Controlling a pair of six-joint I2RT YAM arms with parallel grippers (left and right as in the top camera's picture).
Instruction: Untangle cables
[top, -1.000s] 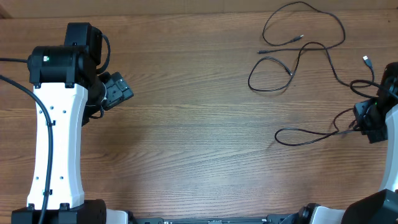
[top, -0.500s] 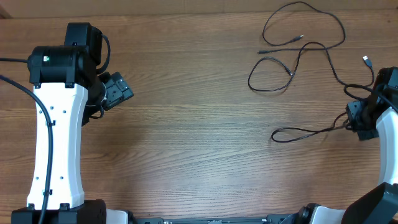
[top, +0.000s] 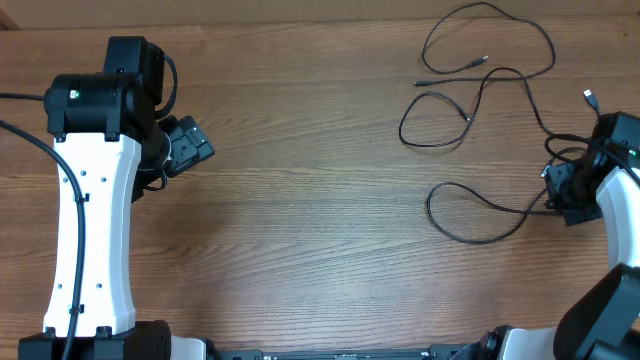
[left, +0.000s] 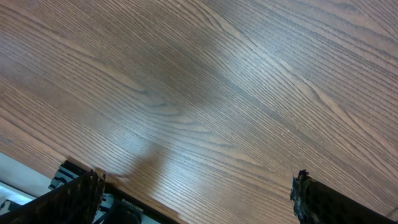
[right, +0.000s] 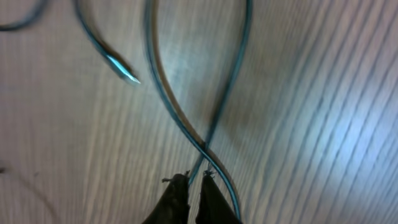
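Overhead, I see the left arm (top: 90, 220) along the left side of the wooden table (top: 320, 200), with the left gripper (top: 188, 148) angled toward the middle, well apart from any cord. On the left wrist camera its jaws stand wide open: a finger (left: 74, 198) shows in each lower corner with only bare wood grain between them, and nothing is held.

The cables (top: 401, 128) all lie on the right half of the table. Toward the far edge they trace a large open curve and a smaller loop below it, with small plug ends lying inside and beside the curve. A silvery plug (top: 588, 96) rests near the right edge. Nearer to me, a lower loop (top: 430, 203) bulges toward the table's middle, and its ends run right to the right gripper (top: 565, 192), which sits low over the wood at the right edge.

On the right wrist camera, blurred, two strands (right: 186, 121) cross just ahead of the fingertips (right: 177, 198), and a bright plug tip (right: 122, 68) lies at upper left. The jaws are almost together, only a thin slit apart, and one strand runs into that slit. I cannot tell whether it is pinched or lying loose.
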